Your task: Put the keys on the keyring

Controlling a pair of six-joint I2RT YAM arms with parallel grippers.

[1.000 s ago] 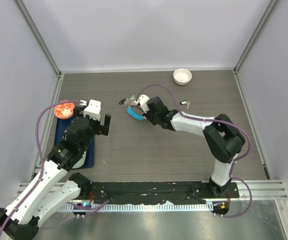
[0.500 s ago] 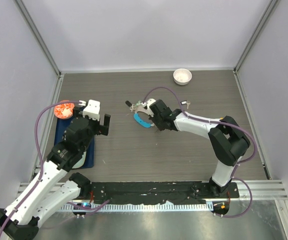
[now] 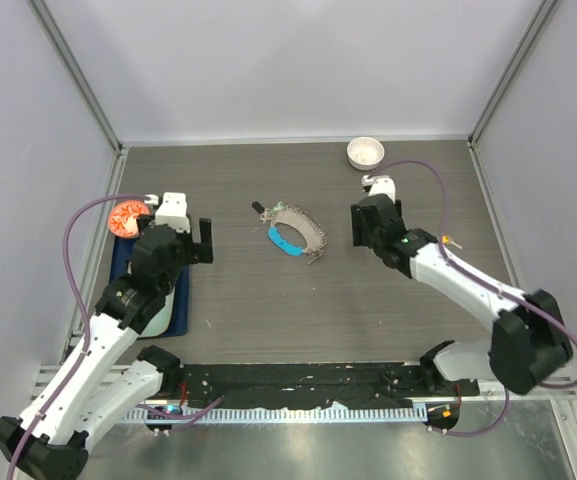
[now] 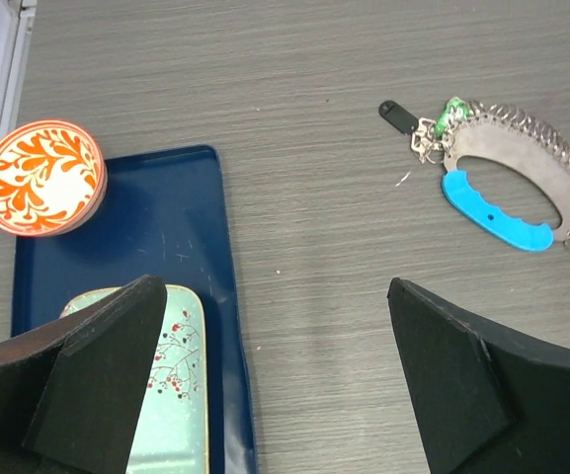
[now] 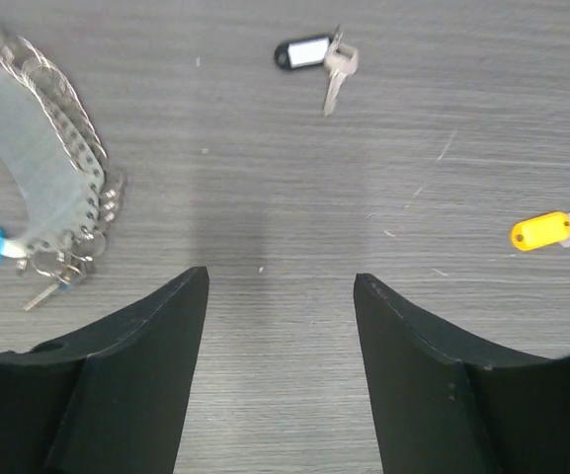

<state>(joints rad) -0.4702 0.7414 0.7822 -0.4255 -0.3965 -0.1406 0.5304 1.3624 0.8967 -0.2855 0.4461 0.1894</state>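
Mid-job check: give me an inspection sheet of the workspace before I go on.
Surface: dark wood-grain table, small pale specks, no spills.
Job's things: keyring flat mid-table with keys on it; black-tagged key and yellow-tagged key loose.
Clutter: mint tin on blue tray, orange bowl at its corner; white bowl by far edge.
End effectors: left end effector open, empty; right end effector open, empty.
Cables: purple cables loop off both arms, none across the keyring.
Surroundings: grey walls; nothing else seen.
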